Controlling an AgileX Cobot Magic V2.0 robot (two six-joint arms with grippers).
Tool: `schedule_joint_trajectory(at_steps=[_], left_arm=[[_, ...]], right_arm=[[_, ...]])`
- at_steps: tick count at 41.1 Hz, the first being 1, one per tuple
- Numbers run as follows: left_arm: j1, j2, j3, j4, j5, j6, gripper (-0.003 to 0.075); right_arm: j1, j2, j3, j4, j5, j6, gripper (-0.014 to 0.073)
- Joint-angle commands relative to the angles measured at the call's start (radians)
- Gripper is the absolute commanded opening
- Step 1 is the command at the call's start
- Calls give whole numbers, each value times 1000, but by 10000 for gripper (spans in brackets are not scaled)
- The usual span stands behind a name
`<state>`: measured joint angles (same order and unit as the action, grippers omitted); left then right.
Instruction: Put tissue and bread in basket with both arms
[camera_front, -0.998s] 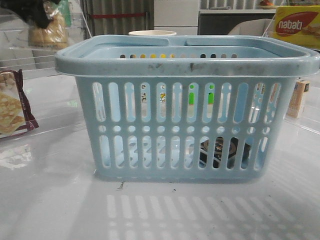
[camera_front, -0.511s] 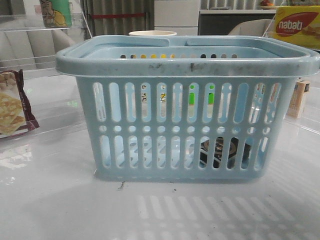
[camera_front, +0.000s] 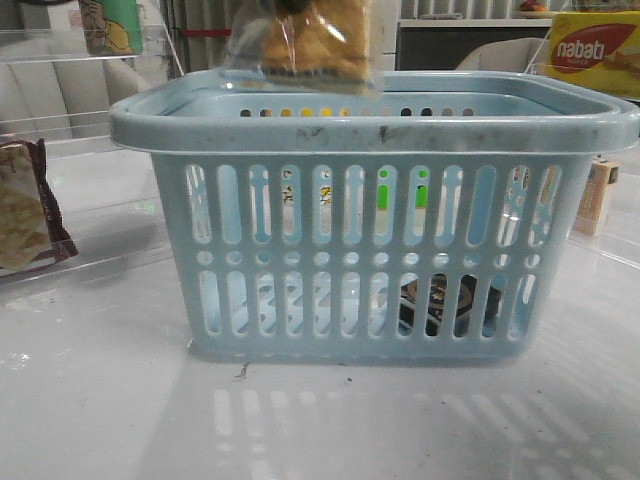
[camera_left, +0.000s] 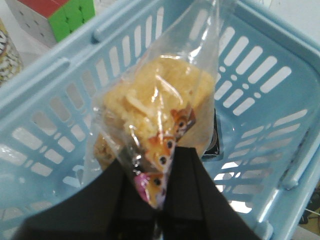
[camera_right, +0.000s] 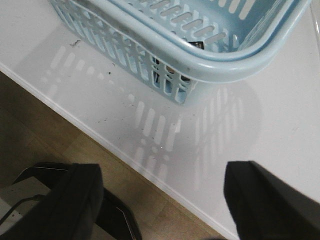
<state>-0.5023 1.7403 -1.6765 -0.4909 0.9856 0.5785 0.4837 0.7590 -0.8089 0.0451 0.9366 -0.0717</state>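
The bread (camera_front: 310, 40), golden-brown in a clear wrapper, hangs above the light blue basket (camera_front: 375, 130), over its far rim. In the left wrist view my left gripper (camera_left: 157, 200) is shut on the printed end of the bread's wrapper (camera_left: 160, 100), above the basket's inside (camera_left: 260, 90). The tissue (camera_front: 440, 305), a low black pack, lies on the basket floor at the right, seen through the slots; a dark corner of it shows under the bread (camera_left: 214, 145). My right gripper (camera_right: 162, 200) is open and empty over the table's front edge, short of the basket (camera_right: 210, 60).
A maroon-edged cracker packet (camera_front: 25, 205) lies at the far left. A small box (camera_front: 597, 197) stands right of the basket and a yellow Nabati box (camera_front: 590, 50) is behind it. A Rubik's cube (camera_left: 60, 15) sits beyond the basket. The floor shows below the table edge (camera_right: 165, 185).
The bread was held at the upper left, then left the view, and now hangs over the basket. The basket and tissue have not moved.
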Motion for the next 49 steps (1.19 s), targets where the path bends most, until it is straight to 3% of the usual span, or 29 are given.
schedule_joint_trajectory(at_steps=[1, 4, 10, 14, 21, 31, 49], left_arm=[[-12, -3, -26, -35, -58, 10, 92], [-12, 20, -26, -35, -60, 28, 134], [-12, 32, -32, -37, -60, 26, 405], [-12, 22, -34, -37, -63, 26, 498], [-12, -40, -34, 5, -55, 4, 482], [-12, -212, -8, 224, 34, -165, 408], [-12, -717, 507, 302, -39, -297, 400]], right_arm=[[-1, -3, -26, -7, -56, -6, 602], [-1, -3, -26, -7, -56, -6, 602], [-1, -3, -26, -7, -56, -6, 602], [-1, -3, -26, -7, -56, -6, 602], [-1, -3, -26, -7, -56, -6, 602], [-1, -3, -26, -7, -56, -6, 602], [-1, -3, -26, -7, -56, -6, 602]])
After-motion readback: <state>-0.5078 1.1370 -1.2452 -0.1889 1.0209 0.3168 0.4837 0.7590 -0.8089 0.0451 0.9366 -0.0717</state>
